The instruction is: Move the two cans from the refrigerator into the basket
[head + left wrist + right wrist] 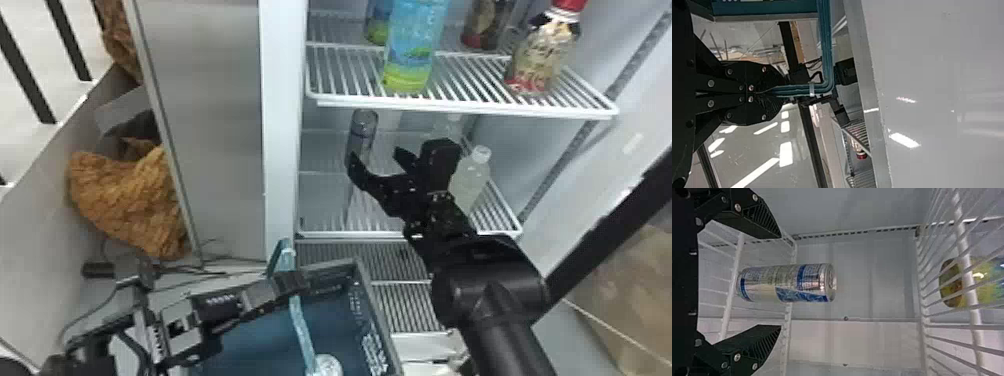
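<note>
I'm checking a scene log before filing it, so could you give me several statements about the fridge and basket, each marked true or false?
1. The can stands upright on a wire shelf. True.
2. The right hand is shut on the can. False: the right hand is open, with gaps between its fingers and the can.
3. The left hand holds the teal handle of the basket. True.
4. The red-capped bottle stands on the can's shelf. False: the red-capped bottle is on the shelf above.
5. A white-capped bottle stands to the right of the can. True.
</note>
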